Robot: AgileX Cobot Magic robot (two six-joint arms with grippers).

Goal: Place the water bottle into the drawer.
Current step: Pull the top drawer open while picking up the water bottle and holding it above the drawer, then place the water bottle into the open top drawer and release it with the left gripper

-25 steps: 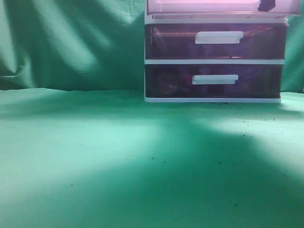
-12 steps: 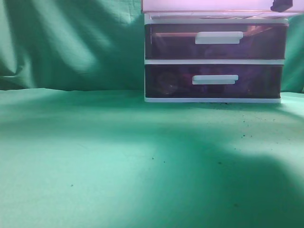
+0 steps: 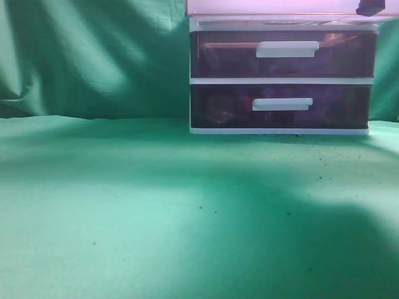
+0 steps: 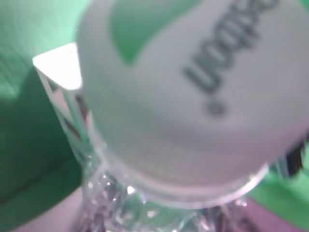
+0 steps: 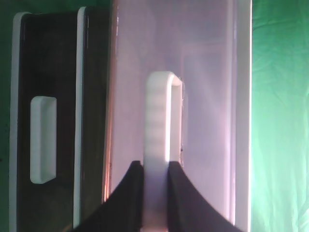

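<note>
Item: drawer being held open; water bottle waiting aloft.

Right gripper is clamping both fingers on the drawer's white bar handle, presumably keeping the front pulled clear of the two alike drawers beneath so the cavity is staying accessible. Bottle cap is filling the left wrist view, suggesting the left gripper is carrying it; its fingers are not showing, so grip cannot be told.

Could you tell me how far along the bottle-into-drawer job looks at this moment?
Done: the drawer is pulled out, the right gripper clamped on its white handle. In hand: the water bottle fills the left wrist view, apparently held, though no fingers show. Left: lowering it into the drawer.
</note>
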